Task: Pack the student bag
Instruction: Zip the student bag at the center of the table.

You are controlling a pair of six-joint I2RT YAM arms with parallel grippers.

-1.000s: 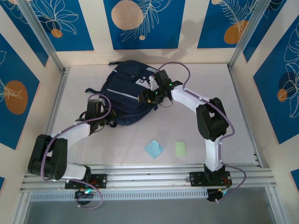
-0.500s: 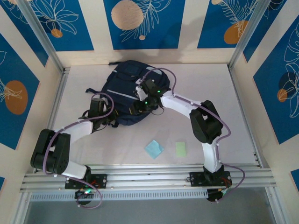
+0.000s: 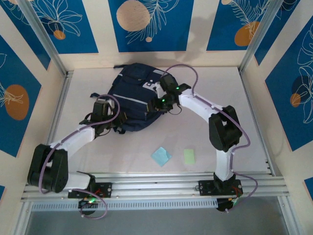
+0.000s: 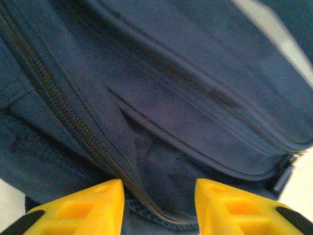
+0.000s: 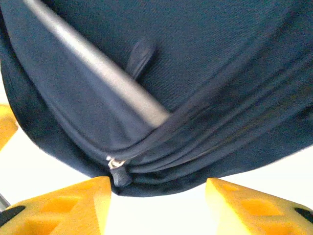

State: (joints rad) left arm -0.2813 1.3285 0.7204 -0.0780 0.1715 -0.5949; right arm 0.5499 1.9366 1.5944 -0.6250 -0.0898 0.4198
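Observation:
The student bag (image 3: pixel 132 95), a dark navy backpack with a pale grey stripe, lies at the back middle of the table. My left gripper (image 3: pixel 108 126) is at the bag's near left edge. In the left wrist view its yellow fingers (image 4: pixel 88 205) stand apart over navy fabric and a zipper line (image 4: pixel 73 127), holding nothing. My right gripper (image 3: pixel 159 105) sits at the bag's right edge. In the right wrist view its fingers (image 5: pixel 68 205) are apart, with the bag's edge (image 5: pixel 161 181) and a zipper pull (image 5: pixel 119 174) just beyond the left finger.
A light blue square pad (image 3: pixel 161 156) and a pale green pad (image 3: pixel 189 156) lie on the white table in front of the bag. Metal rails run along the table's sides and near edge (image 3: pixel 156 183).
The left gripper has opened from shut and stays at the bag's near left edge. The right gripper dipped toward the bag's near right side, then came back to its right edge.

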